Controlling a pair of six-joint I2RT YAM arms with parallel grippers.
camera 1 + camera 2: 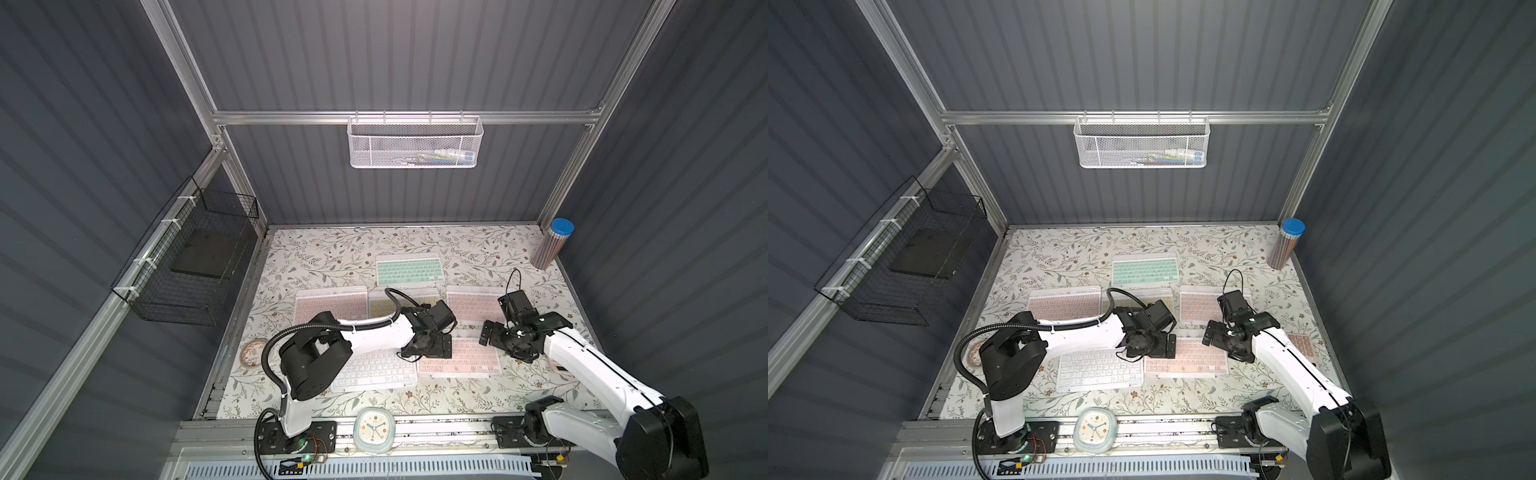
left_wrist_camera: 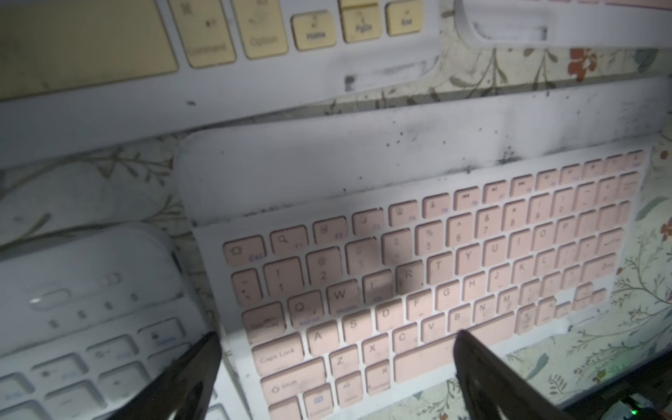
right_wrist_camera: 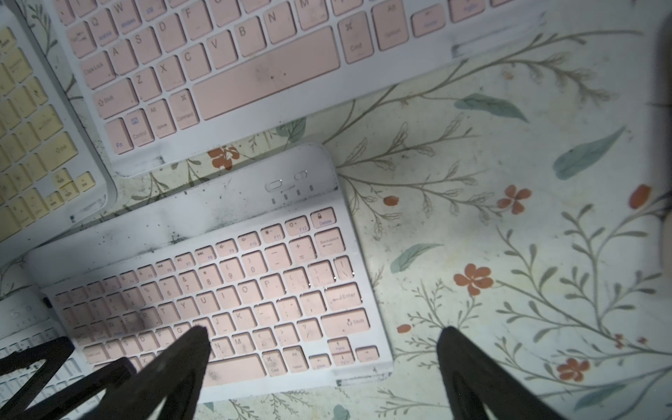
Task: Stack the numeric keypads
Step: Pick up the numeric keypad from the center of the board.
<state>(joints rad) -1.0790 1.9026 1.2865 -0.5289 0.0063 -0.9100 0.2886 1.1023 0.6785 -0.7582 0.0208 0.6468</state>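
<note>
While both arms lean in over the floral table (image 1: 316, 249), the left gripper (image 2: 336, 336) stands with its jaws spread wide and nothing between them. One finger (image 2: 192, 371) hangs above the gap at the left short edge of the near pink keypad (image 1: 461, 359), and the other hangs above that keypad's space bar. The right gripper (image 3: 323, 331) is just as wide and just as empty. It straddles the same keypad's right short edge, with one finger (image 3: 174, 367) over the keys and its mate over bare tabletop. Whether any fingertip touches the keypad I cannot tell.

The white keypad (image 1: 374, 370) lies flat just beside the near pink keypad's left short edge. Beyond the near pink keypad's far long edge sit the yellow keypad (image 1: 380, 307), partly hidden by the left arm, and to the yellow one's right a second pink keypad (image 1: 471, 305). A third pink keypad (image 1: 328, 305) lies left of the yellow one. The mint-green keypad (image 1: 409, 270) lies farthest back from the near pink keypad.

Right of the near pink keypad, past the right arm, a small pink calculator (image 1: 1302, 343) shows in a top view. A clock (image 1: 372, 428) sits on the front rail, nearer than the near pink keypad, and a tape roll (image 1: 253, 351) lies well to the keypad's left.
</note>
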